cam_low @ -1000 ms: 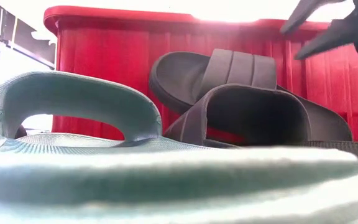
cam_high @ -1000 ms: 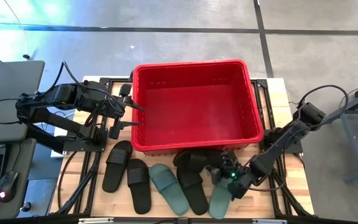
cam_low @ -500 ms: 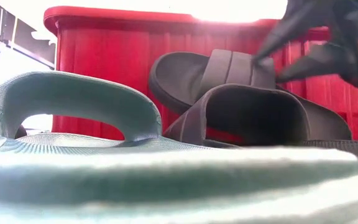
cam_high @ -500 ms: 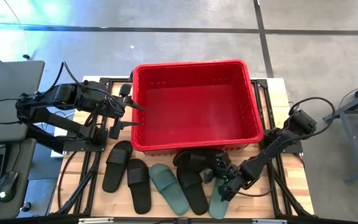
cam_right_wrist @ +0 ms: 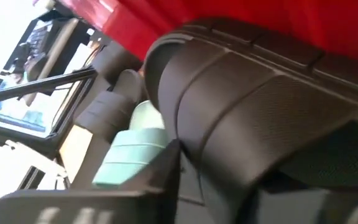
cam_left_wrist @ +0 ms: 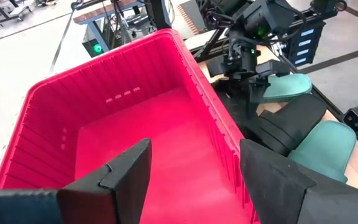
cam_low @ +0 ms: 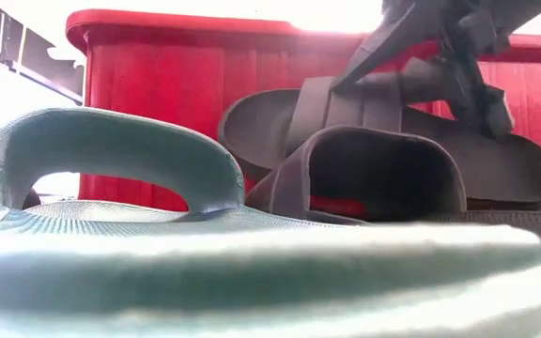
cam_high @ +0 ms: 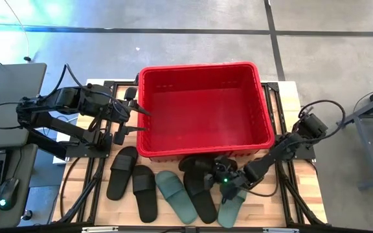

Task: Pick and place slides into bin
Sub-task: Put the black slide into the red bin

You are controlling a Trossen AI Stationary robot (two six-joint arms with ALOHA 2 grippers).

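Reaching further in than a sec ago, right hand point(cam_high: 228, 182) now sits over the black slide point(cam_high: 203, 167) lying just in front of the red bin point(cam_high: 203, 110); that slide has tipped and shifted vs. the earlier low view. In the low view, dark fingers point(cam_low: 411, 56) sit on its wide strap, but whether they are closed on it cannot be told: the wrist view is filled by the strap's ribbed, finely pebbled surface point(cam_right_wrist: 253, 93), w/ bin wall behind.

Bin: rectangular, bright red plastic, ribbed walls, thick rim, nothing visible inside. The right gripper hides part of the slide beneath the hand.

Other slides lie in a row on the wooden surface point(cam_high: 306, 188) in front of the bin: two black point(cam_high: 122, 171) point(cam_high: 144, 191) at left, a teal one point(cam_high: 175, 195), another black point(cam_high: 199, 194), and a second teal point(cam_high: 232, 208) partly under the right arm. In the low view, a teal strap point(cam_low: 111, 155) looms close, blocking much of the scene; foam sole looks soft-textured.

Left hand point(cam_high: 135, 120) waits beside the bin's left wall, fingers point(cam_left_wrist: 278, 180) spread apart, holding nothing.
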